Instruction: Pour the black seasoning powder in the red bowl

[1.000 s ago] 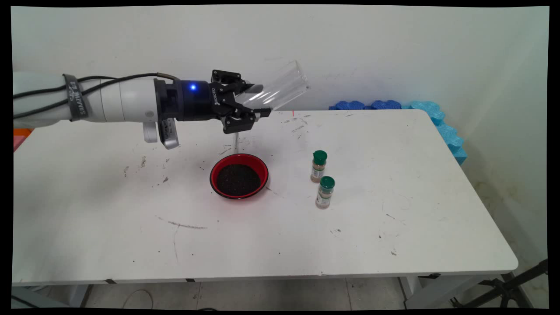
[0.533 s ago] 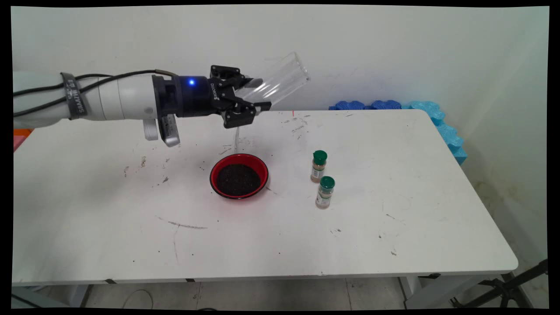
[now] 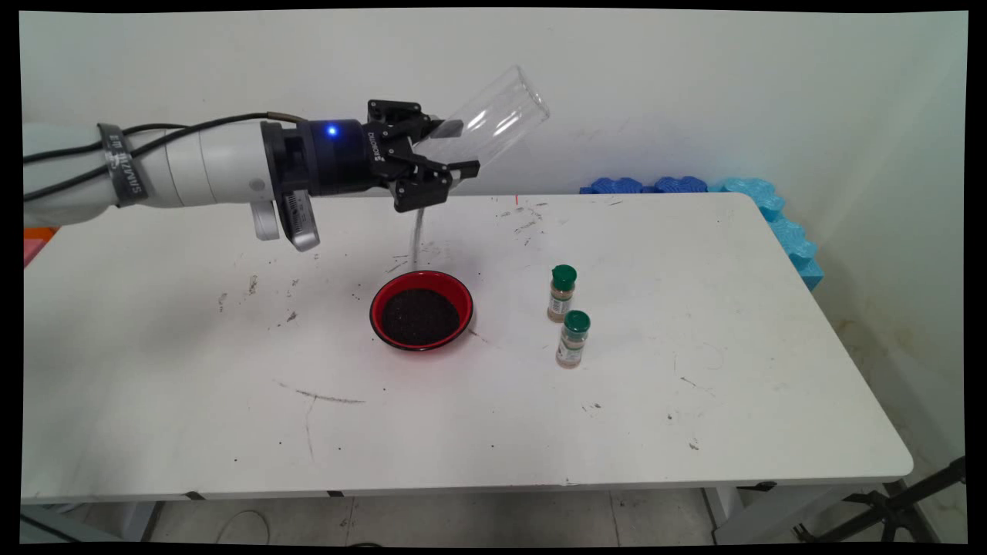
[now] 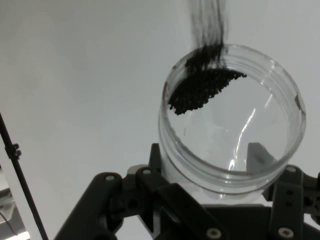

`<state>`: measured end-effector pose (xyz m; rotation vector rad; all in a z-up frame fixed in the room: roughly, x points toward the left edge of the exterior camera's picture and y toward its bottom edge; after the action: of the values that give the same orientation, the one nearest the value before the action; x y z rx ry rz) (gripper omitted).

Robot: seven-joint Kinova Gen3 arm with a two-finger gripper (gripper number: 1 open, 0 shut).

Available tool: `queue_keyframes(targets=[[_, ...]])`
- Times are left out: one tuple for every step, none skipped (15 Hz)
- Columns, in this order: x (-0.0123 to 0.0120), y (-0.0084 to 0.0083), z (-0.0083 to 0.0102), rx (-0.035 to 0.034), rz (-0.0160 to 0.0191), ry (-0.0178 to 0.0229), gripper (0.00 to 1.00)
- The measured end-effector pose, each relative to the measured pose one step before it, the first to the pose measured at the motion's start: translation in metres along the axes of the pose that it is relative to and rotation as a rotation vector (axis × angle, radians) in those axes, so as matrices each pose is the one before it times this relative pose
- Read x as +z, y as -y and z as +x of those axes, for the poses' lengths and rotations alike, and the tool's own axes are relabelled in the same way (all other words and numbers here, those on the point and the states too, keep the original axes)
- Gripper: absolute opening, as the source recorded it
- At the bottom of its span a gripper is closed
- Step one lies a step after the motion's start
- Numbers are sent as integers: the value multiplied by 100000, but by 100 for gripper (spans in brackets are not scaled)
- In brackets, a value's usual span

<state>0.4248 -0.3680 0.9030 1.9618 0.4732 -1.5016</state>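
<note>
tipping steeper than a second ago, the clear jar clamped in the gripper pours a thin dark stream into the red bowl mid-table, left of two spice bottles, a heap of grains left.

The white arm reaches in from the left, held almost level and well above the worktop, with black cables running along its top. Its black hand points to the right and is rolled over on its wrist, so one finger sits high and the other low. Both fingers are pressed against something held between them.
</note>
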Motion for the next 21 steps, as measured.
queue_keyframes(targets=[[-37, -28, -76, -259, -239, 691, 0], [-37, -38, -61, -242, -268, 619, 0], [-27, -33, -45, -181, -214, 491, 0], [-27, -43, -41, -177, -219, 517, 0], [-28, -36, -48, -116, -197, 475, 0], [-23, -28, -43, -88, -145, 390, 0], [-29, -18, -41, -85, -112, 382, 0], [-26, -15, -45, -39, -86, 322, 0], [-17, -21, -26, 105, -45, 178, 0], [-11, -15, -1, 291, 19, 22, 0], [-21, -24, -4, 793, 108, -43, 0], [-14, -82, -13, 1703, 173, -214, 0], [4, -113, -11, 2262, 362, -354, 0], [5, -109, -4, 2145, 385, -360, 0], [46, -121, -28, 3007, 718, -341, 0], [25, -107, -6, 3792, 1063, -399, 0], [8, -74, -44, 3810, 1021, -229, 0], [24, -125, 8, 4964, 1240, -142, 0], [14, -102, 58, 5735, 1552, -153, 0], [-3, -62, 29, 5125, 1394, -36, 0], [-10, -53, 81, 6475, 1903, -30, 0]])
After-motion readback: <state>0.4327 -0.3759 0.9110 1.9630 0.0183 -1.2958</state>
